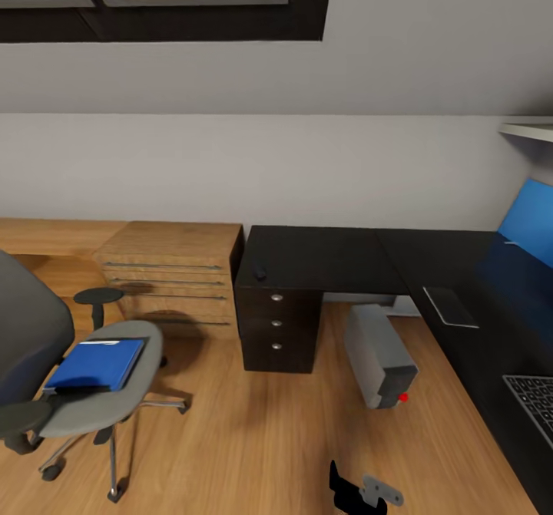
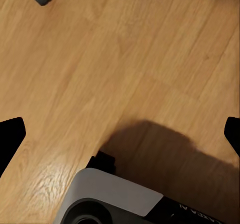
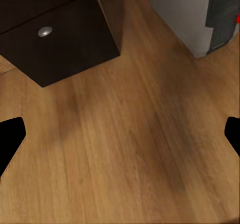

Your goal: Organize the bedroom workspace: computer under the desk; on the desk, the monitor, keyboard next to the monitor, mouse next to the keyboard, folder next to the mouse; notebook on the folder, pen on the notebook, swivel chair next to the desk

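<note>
You are looking down from the robot's head at one corner of the bedroom, where the L-shaped desk (image 1: pixel 322 258) runs along the white wall and turns down the right side. The swivel chair (image 1: pixel 100 392) stands at the left, well apart from the desk, with the blue folder (image 1: pixel 96 364) lying flat on its grey seat, so that is where your pick must begin. The mouse (image 1: pixel 260 272) sits on the black top above the drawers, the notebook (image 1: pixel 449 306) lies further right, and a corner of the keyboard (image 1: pixel 534 404) shows at the right edge. The computer (image 1: pixel 378 354) stands on the floor partly beneath the desk top (its red light faces you), already about where the task wants it. Both arms hang low and idle over bare wood floor (image 2: pixel 125 58), which suits a robot travelling, not reaching. The left gripper (image 2: pixel 120 134) has its fingertips spread wide with nothing between them; the right gripper (image 3: pixel 120 134) is likewise spread and empty, near the drawer unit (image 3: pixel 55 33). I cannot see the monitor or pen here.
</note>
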